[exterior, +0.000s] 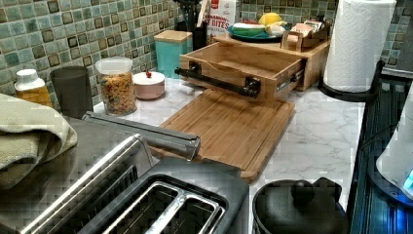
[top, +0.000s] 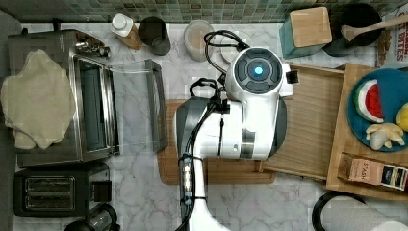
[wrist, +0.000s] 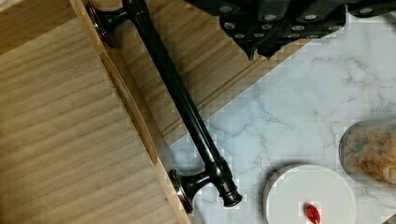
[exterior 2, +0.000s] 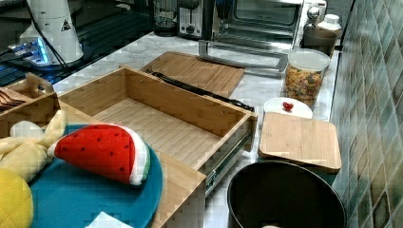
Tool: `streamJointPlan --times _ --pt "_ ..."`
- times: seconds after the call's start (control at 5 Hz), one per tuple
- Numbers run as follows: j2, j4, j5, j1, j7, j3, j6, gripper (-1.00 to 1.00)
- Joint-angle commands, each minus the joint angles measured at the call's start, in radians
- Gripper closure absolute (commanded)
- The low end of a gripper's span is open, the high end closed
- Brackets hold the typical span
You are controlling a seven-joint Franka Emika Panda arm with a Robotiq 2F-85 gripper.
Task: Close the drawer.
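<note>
The shallow light-wood bamboo drawer (exterior 2: pixel 157 126) stands pulled out, its black bar handle (wrist: pixel 180 100) over the flat bamboo cutting board (exterior: pixel 229 129). The black gripper (wrist: pixel 280 21) is cut off at the frame edge. Can't tell its finger spread.

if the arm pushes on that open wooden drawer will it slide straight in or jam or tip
The drawer probably slides in rather than tips: a metal runner shows along its side in the right view. It looks stiff, with solid wooden walls, and empty, so likely light. A push near one end of the black bar handle might skew it; the middle seems safer.
</note>
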Motion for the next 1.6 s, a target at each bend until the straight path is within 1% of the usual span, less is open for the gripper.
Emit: streamJointPlan --times 0.2,0.4,0.6,0.8,1.2,1.4,1.6 --pt "0.102 -0.055 -0.050 -0.002 -0.237 0.019 0.121 1.00" --pt "0.121 -0.086 -0.004 -0.012 -0.305 0.019 0.169 1.00" --pt "0.112 -0.162 0.020 -0.022 -0.340 0.023 0.267 1.00" --pt "0.118 -0.190 0.029 -0.029 -0.364 0.015 0.291 1.00" --pt "0.151 -0.204 0.038 -0.041 -0.405 0.003 0.341 1.00" --pt "0.108 -0.272 -0.015 -0.032 -0.363 -0.020 0.378 1.00" --pt "0.145 -0.262 -0.008 -0.054 -0.442 -0.026 0.426 1.00"
